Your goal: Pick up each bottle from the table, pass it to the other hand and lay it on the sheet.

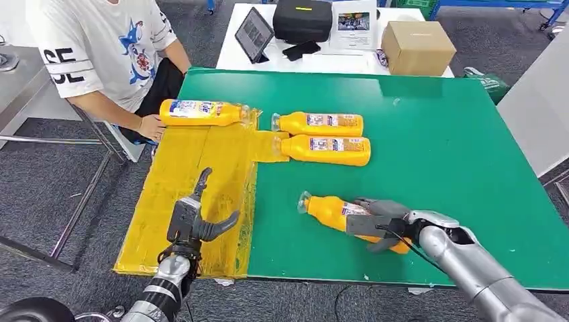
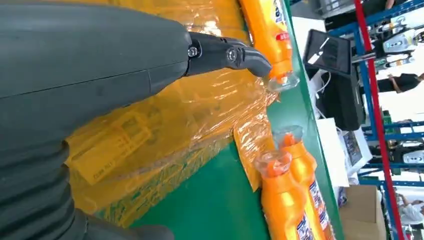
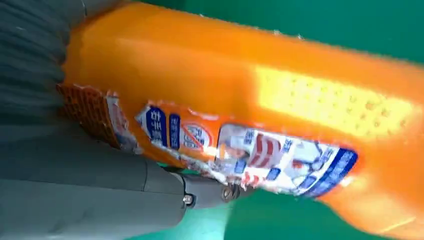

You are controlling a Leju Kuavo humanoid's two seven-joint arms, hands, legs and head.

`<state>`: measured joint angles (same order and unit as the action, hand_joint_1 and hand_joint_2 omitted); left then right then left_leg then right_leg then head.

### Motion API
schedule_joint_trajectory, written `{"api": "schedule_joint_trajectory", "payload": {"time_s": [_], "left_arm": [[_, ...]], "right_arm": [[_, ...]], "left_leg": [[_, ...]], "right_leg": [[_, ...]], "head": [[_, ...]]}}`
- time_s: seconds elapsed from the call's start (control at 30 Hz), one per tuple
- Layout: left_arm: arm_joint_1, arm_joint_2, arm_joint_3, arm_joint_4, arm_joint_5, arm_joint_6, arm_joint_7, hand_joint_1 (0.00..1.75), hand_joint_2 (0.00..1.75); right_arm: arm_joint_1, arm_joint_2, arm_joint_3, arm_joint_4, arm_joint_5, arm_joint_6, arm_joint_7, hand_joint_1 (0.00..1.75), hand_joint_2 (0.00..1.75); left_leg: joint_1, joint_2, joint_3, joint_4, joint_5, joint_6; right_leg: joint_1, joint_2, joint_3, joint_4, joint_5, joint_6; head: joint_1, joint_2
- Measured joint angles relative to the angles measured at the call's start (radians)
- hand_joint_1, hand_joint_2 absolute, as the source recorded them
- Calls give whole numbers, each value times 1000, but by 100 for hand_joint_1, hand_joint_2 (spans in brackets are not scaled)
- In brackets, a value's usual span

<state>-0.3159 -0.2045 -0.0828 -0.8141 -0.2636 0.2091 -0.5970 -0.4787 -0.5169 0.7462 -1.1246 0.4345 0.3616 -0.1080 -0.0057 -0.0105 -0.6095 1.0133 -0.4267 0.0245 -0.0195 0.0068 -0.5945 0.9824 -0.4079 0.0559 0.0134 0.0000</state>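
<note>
my right hand (image 1: 381,225) is spread open over the orange plastic bottle (image 1: 335,213) lying on the green table (image 1: 456,147); there is no grip yet, and the wrist view is blurred. i should close on it, then lift level toward my left hand (image 1: 194,218), spread empty over the yellow plastic sheet (image 1: 168,181).

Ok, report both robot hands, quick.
Left robot hand: open, holding nothing, above the yellow sheet.
Right robot hand: open, over an orange bottle.

Room: grey carpet floor (image 1: 40,194).
White side table (image 1: 302,64) abuts the green table's (image 1: 456,147) far edge; blue racking (image 2: 372,100) beyond.
</note>
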Motion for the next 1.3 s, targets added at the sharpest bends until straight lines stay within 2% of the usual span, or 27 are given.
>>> {"api": "schedule_joint_trajectory", "payload": {"time_s": [0.37,0.43,0.47,0.5,0.53,0.7,0.83,1.0,1.3], "left_arm": [[0,-3,-5,6,1,0,2,0,175],[0,-3,-5,6,1,0,3,0,175],[0,-3,-5,6,1,-1,3,0,175],[0,-3,-5,6,1,-2,3,0,175],[0,-3,-5,6,0,-3,4,0,175],[0,-6,-5,7,-1,-4,10,0,175],[2,-9,-6,8,-1,-4,11,0,175],[17,-10,-5,5,-6,-4,18,0,175],[25,-11,-5,-6,-8,-8,19,0,175]], "right_arm": [[-22,-40,64,-7,-6,-37,0,0,175],[-28,-43,74,-8,-5,-33,7,16,175],[-31,-43,81,-8,-3,-31,11,16,175],[-34,-42,90,-7,0,-31,16,138,175],[-37,-41,96,-5,4,-34,18,175,175],[-46,-32,121,2,8,-59,24,175,175],[-35,-22,122,4,-12,-124,24,175,175],[18,14,54,-7,-7,-212,18,175,175],[68,53,-17,-32,2,-250,3,175,175]], "left_leg": [[0,0,-4,0,0,0],[0,0,-4,0,0,0],[0,0,-4,0,0,0],[0,0,-4,0,0,0],[0,0,-4,0,0,0],[0,1,-3,0,0,0],[0,1,-3,0,0,0],[0,2,-2,0,0,0],[0,1,-3,0,0,0]], "right_leg": [[0,0,-4,0,0,0],[0,0,-4,0,0,0],[0,0,-4,0,0,0],[0,0,-4,0,0,0],[0,0,-4,0,0,0],[0,0,-4,0,0,0],[0,0,-4,0,0,0],[0,0,-3,0,0,0],[0,0,-3,0,0,0]], "head": [[0,0],[0,0],[-1,0],[0,0],[-1,0],[-1,0],[-1,0],[0,0],[0,0]]}}
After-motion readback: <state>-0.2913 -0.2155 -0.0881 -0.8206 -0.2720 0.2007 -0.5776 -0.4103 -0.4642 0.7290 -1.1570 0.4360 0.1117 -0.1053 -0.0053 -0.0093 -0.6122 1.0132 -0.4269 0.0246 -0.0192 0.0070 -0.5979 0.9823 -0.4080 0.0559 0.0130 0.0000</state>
